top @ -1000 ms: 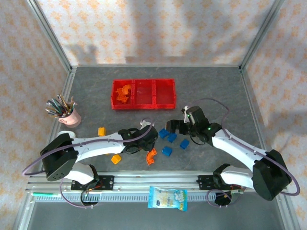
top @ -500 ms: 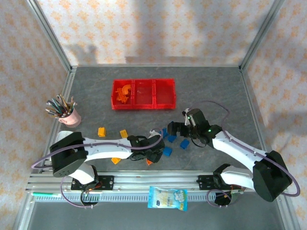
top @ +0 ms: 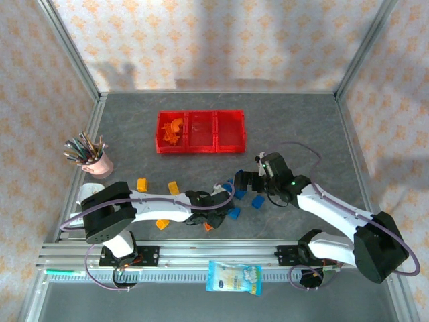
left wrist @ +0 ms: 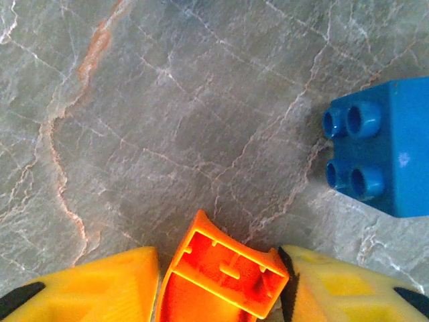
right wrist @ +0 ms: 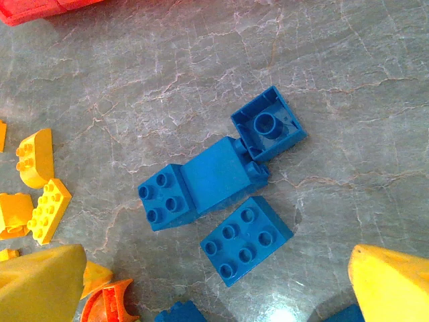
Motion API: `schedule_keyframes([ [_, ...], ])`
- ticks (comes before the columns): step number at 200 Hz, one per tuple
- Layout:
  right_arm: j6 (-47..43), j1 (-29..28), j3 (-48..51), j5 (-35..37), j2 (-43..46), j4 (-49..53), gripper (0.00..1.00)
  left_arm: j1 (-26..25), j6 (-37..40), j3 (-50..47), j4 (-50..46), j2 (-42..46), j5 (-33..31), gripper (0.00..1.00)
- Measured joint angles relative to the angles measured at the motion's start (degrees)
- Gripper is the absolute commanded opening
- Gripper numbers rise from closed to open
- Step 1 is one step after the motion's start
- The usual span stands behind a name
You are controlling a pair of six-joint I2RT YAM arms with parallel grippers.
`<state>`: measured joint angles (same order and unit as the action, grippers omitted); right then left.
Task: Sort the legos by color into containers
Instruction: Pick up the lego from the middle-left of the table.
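The orange arch [left wrist: 221, 282] sits close to the grey table [left wrist: 167, 100], toward its near edge and well apart from the containers [top: 200, 149], whose left bin already holds orange pieces [top: 173, 129], so that is likely where it belongs. The left gripper [left wrist: 220, 258] is closing on it, a yellow finger on each side. The right gripper [right wrist: 214, 275] hovers with jaws wide apart and empty above the blue bricks [right wrist: 221, 181], probably lining up a pick

Blue legos [right wrist: 221, 178] on grey table [right wrist: 335, 80]
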<state>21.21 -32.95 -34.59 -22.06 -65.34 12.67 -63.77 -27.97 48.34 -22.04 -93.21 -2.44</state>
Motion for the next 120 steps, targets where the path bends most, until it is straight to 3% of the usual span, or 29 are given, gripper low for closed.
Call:
schedule_keyframes([
  [77, 0.00, 0.00, 0.00, 0.00, 0.00, 0.00, 1.00, 0.87, -0.24, -0.22, 0.81, 0.07, -0.22, 0.26],
  [120, -0.02, 0.00, 0.00, -0.02, 0.00, 0.00, 1.00, 2.40, -1.20, -1.81, 1.25, 1.66, -1.55, 0.24],
])
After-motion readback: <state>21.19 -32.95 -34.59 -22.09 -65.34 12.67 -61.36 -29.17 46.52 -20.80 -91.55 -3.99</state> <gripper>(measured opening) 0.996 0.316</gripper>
